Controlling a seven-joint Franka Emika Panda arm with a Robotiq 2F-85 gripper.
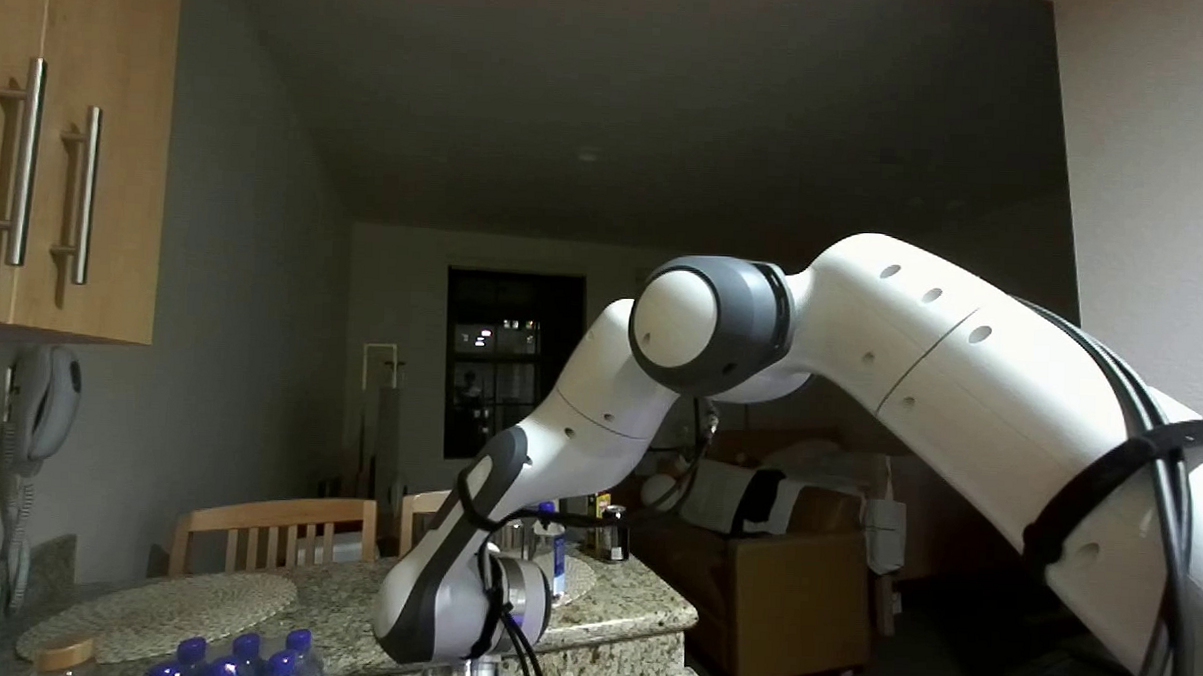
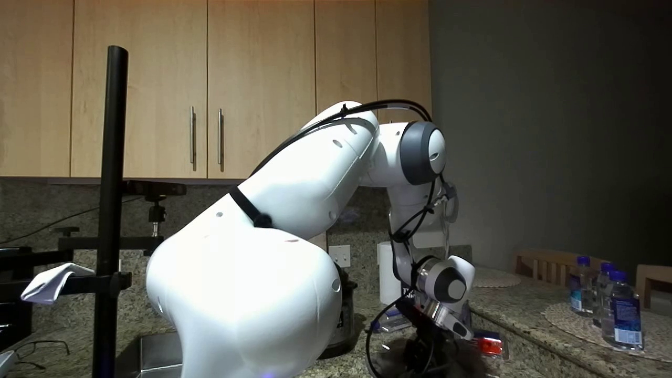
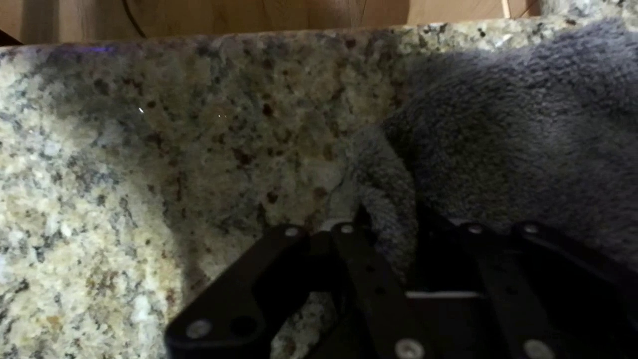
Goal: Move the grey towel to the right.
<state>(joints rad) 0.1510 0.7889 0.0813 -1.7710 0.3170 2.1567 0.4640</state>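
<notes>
"How does your tool (image 3: 396, 222) stand?"

"Its jaws are partway apart, a fold of the towel (image 3: 518, 134) between them; whether they pinch it, I can't tell. The rest of the towel lies on the counter (image 3: 224, 129), to the right in the wrist view."

"Containers?"

"In an exterior view, three clear bottles (image 2: 621, 310) with blue caps (image 2: 618, 276) stand on a mat (image 2: 555, 319); how full, I can't tell."

"Any writing?"

"Blue labels (image 2: 628, 319), print too small to read."

"What's in the way?"

"A red thing (image 2: 490, 345) shows near my tool, and my arm (image 2: 247, 273) hides part of the sink (image 2: 157, 352)."
</notes>
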